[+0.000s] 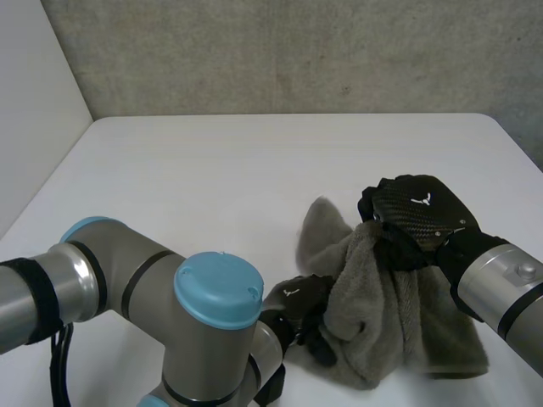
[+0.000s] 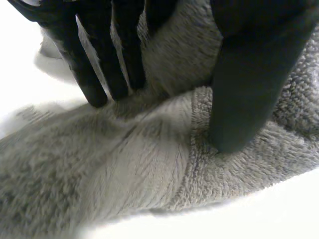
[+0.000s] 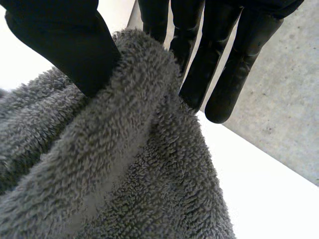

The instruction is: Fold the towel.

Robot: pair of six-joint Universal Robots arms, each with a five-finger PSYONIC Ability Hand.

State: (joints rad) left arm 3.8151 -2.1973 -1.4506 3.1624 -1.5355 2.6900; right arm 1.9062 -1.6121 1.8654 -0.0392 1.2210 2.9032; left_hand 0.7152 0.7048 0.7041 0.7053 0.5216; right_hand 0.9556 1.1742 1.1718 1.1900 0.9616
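Note:
A grey fluffy towel lies bunched on the white table, near its front right. My right hand is over the towel's top and holds a fold of it raised. In the right wrist view the thumb and fingers pinch that fold of towel between them. My left hand is low at the towel's left edge. In the left wrist view its thumb presses on the hemmed edge, its fingers touch the cloth, and a hump of towel is gathered between them.
The left arm's elbow with its blue cap stands at the front, close to the towel's left side. A grey wall runs behind the table and a white wall along its left. Bare tabletop stretches to the back and left.

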